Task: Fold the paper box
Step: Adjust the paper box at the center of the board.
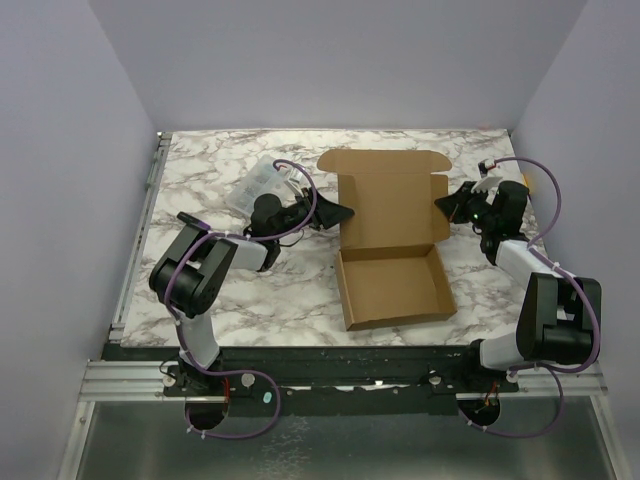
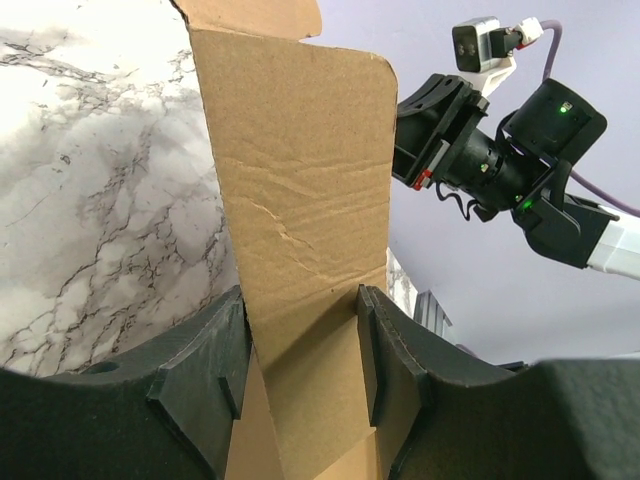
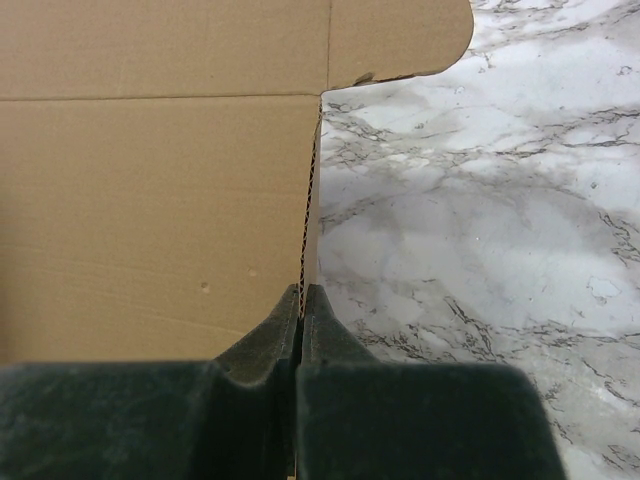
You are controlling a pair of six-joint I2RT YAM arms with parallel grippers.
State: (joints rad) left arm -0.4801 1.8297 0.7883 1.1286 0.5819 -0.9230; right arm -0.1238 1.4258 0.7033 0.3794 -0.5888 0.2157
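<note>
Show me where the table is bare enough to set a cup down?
Bare marble lies near-left, between the left arm and the paper box, and along the far edge behind it. Crowded: both box sides, where the left gripper and right gripper reach it.
</note>
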